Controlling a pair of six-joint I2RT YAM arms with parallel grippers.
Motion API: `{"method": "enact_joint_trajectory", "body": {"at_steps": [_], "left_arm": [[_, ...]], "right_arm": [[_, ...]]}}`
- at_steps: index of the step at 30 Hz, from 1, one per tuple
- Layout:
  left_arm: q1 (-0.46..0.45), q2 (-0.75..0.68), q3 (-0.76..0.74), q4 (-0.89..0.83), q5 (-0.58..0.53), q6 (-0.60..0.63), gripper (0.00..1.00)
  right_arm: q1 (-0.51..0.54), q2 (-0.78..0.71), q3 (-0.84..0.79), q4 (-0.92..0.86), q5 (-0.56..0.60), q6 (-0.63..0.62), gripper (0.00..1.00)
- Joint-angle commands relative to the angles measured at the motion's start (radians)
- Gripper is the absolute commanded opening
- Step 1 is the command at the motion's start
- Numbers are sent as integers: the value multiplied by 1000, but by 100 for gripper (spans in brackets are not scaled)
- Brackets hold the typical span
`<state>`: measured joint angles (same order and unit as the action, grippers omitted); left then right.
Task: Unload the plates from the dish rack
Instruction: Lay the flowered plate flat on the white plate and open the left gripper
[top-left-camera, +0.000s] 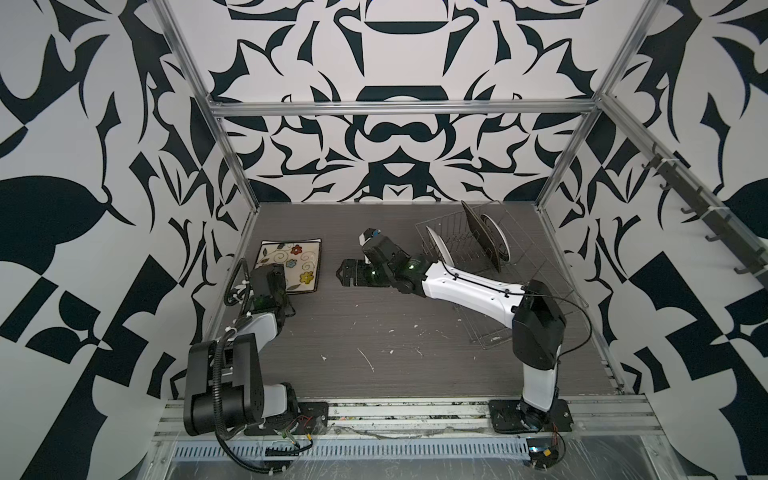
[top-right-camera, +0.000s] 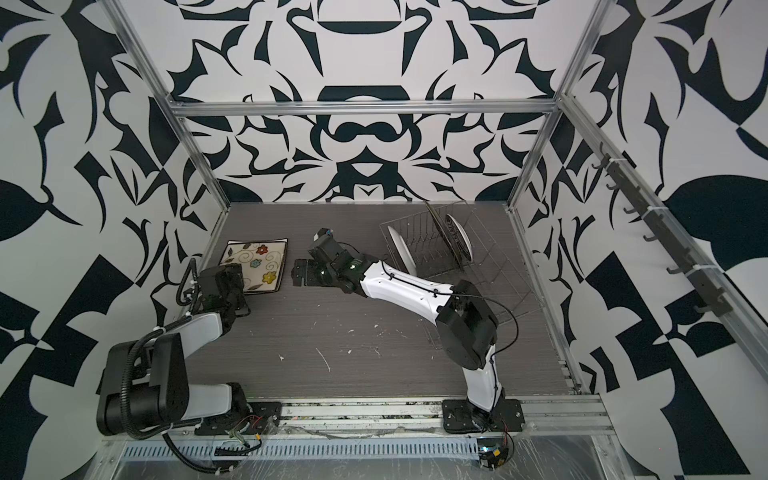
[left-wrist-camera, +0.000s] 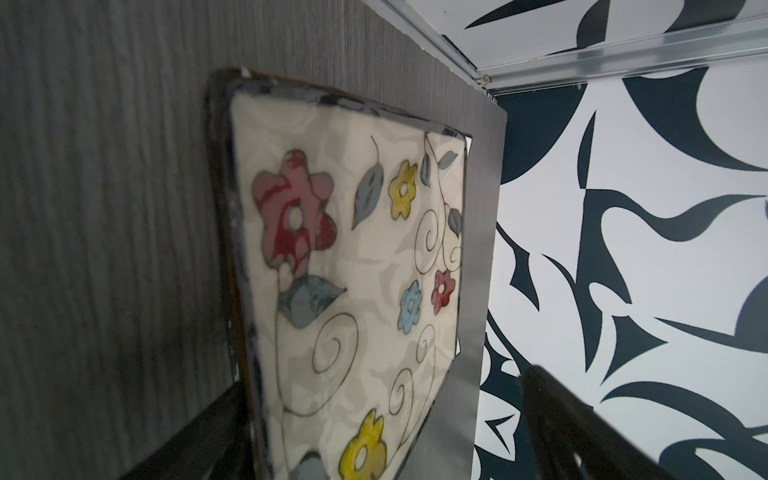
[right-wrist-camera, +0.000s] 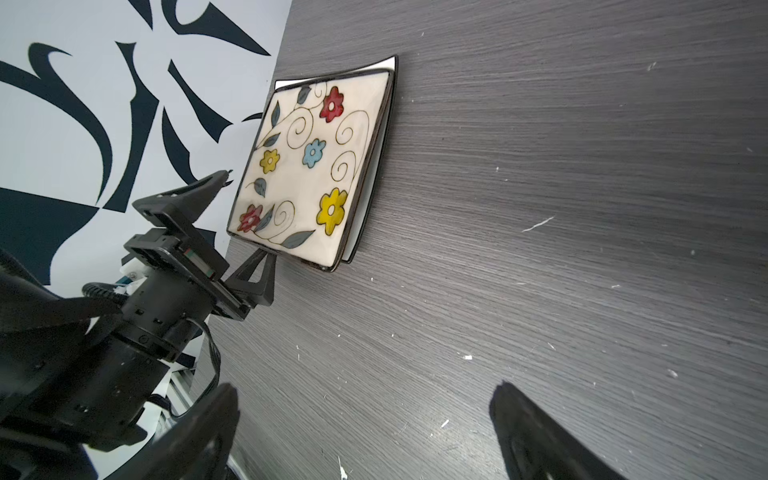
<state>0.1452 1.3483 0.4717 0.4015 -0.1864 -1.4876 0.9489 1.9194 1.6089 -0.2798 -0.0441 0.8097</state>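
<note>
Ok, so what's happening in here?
A dish rack is being unloaded. The flowered square plate lies flat on the table atop a white plate, the left end effector open at its near edge. The right end effector hovers open and empty mid-table. A round white plate, black square plate and banded round plate stand in the rack.

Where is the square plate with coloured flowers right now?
In both top views the flowered plate lies flat on the left of the table, atop a white plate, with the open left gripper at its near edge.
</note>
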Motion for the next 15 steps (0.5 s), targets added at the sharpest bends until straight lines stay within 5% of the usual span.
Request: {"method": "enact_joint_trajectory", "body": {"at_steps": [1, 15], "left_arm": [[2, 4, 47, 24, -2, 10, 100], [2, 41, 85, -30, 34, 5, 99]], "right_arm": [[5, -39, 2, 28, 15, 5, 99], [5, -39, 0, 27, 16, 5, 98]]}}
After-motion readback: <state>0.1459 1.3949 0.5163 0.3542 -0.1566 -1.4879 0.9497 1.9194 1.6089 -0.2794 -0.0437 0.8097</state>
